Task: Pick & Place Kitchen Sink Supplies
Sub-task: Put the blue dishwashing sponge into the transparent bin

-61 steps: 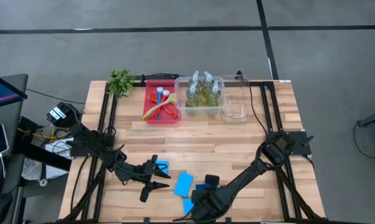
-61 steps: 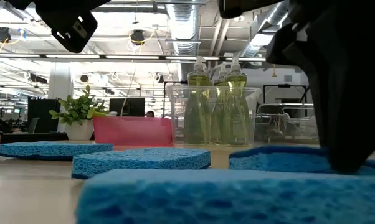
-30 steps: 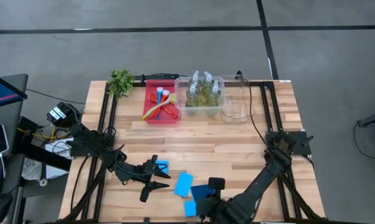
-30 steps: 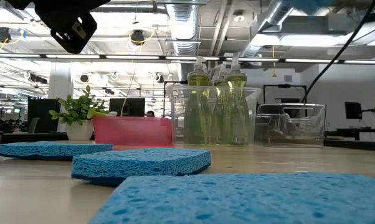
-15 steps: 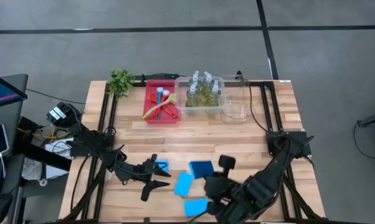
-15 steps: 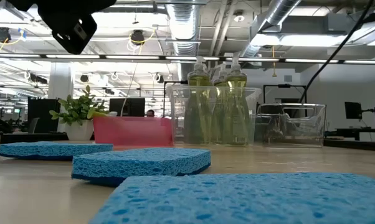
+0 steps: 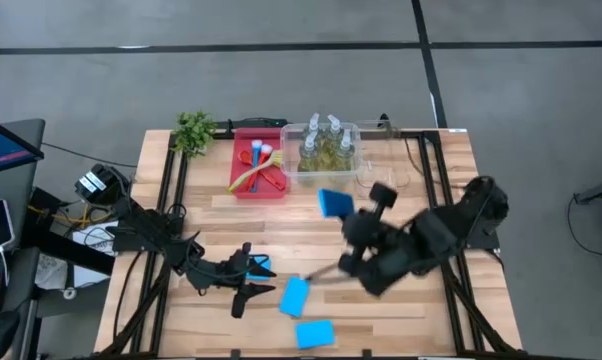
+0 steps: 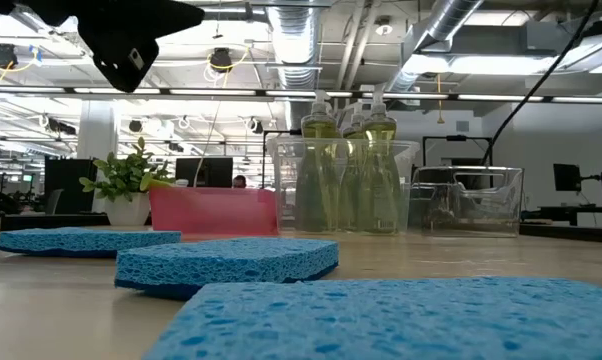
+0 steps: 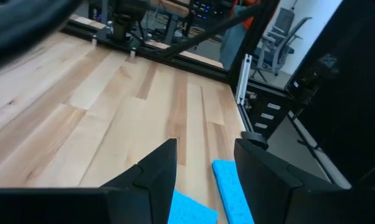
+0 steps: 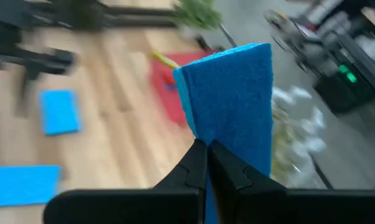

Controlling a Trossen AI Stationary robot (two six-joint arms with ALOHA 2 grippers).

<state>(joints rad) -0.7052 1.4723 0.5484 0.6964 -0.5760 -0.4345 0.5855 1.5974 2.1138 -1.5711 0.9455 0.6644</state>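
- The right end effector (image 10: 206,163) is clamped on the dark sponge (image 7: 334,203), with its fingers pinched on the sponge's lower edge.
- The dark sponge is held off the bench (image 7: 401,310), above the middle of the board, near the bin of bottles (image 7: 325,148).
- The left end effector (image 7: 249,290) stands with its fingers (image 9: 155,171) parted and nothing between them. It is low over the front left part of the bench.
- One light sponge (image 7: 258,267) lies just beside the left end effector. A second (image 7: 294,296) lies near it toward the centre, and a third (image 7: 314,333) lies near the front edge.
- Four bottles stand upright in a clear bin at the back of the bench. A second clear bin (image 7: 386,176) sits just beside it, on the right.
- The brushes (image 7: 256,165) lie in the red tray (image 7: 243,187), left of the bottle bin.
- A plant (image 7: 193,129) stands at the back left corner, beside the tray.
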